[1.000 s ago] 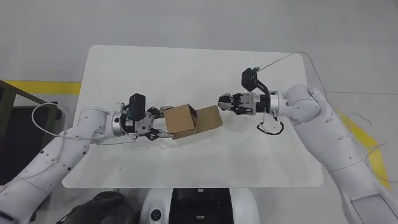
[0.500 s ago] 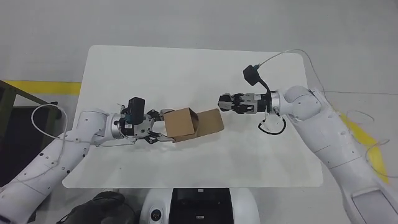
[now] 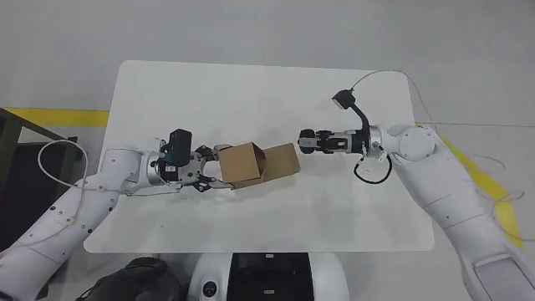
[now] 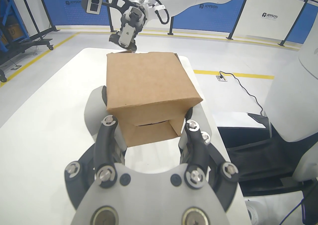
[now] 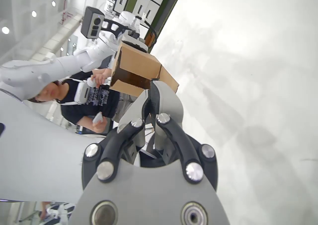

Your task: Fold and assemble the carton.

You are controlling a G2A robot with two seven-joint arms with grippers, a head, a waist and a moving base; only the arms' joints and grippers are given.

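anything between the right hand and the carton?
Nothing visible. The right hand, shut, sits just off the carton at its open end, above the bare table. The left hand grips the opposite end.

Brown cardboard carton (image 3: 242,161), tipped on its side near the table's (image 3: 251,92) centre, open flapped end facing 3 o'clock.

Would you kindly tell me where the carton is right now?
In the top view, the carton is over the middle of the table, gripped at one end by the left end effector, with the right end effector close by its opposite flap.
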